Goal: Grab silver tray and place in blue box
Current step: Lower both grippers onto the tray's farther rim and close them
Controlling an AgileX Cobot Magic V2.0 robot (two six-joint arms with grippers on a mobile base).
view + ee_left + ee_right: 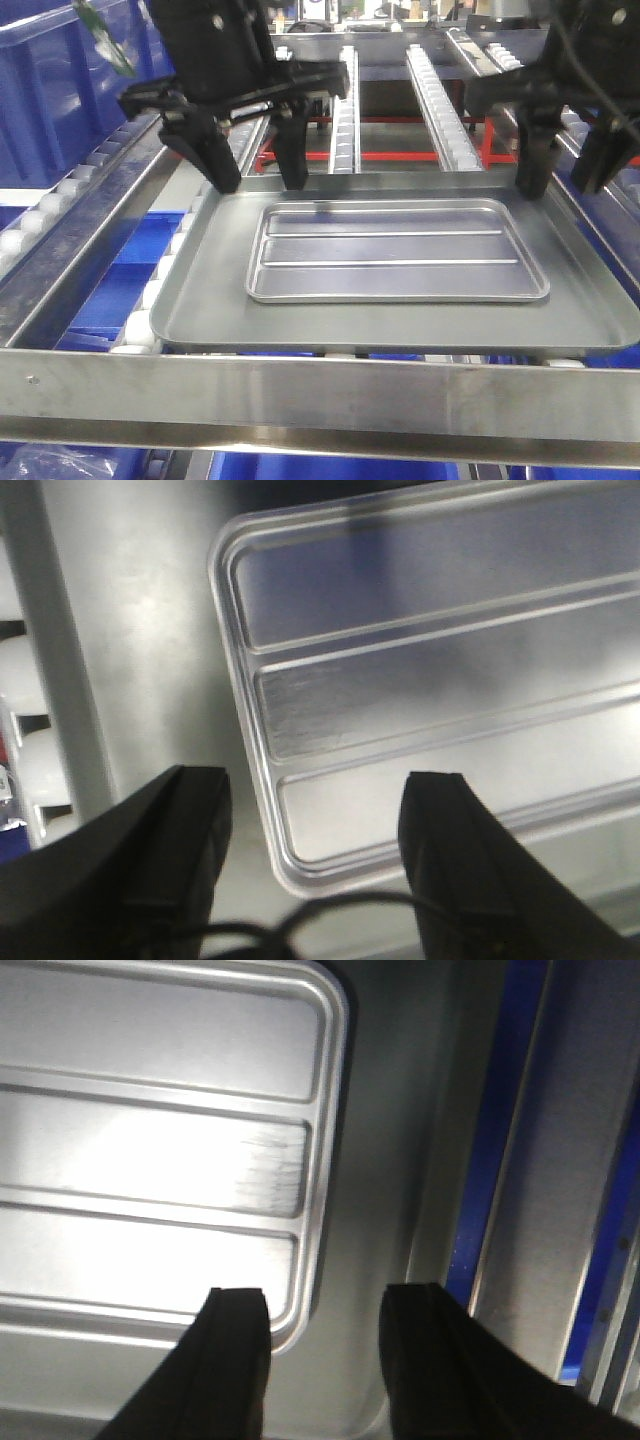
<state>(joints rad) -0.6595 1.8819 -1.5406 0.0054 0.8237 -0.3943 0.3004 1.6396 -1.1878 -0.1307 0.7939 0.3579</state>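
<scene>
Presently, silver tray [397,250] is noted flat, mid grey tray [200,300]; left tool [258,178] and right tool [562,180], spread wide and empty, are poised near its far corners. Shallow rim could be lost if pinched thinly.

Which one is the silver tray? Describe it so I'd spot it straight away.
Start at the steel conveyor frame across the front. On it lies a large matte grey tray, and the silver tray sits inside that. It is the smaller, shinier one, with two long raised ridges along its floor.
</scene>
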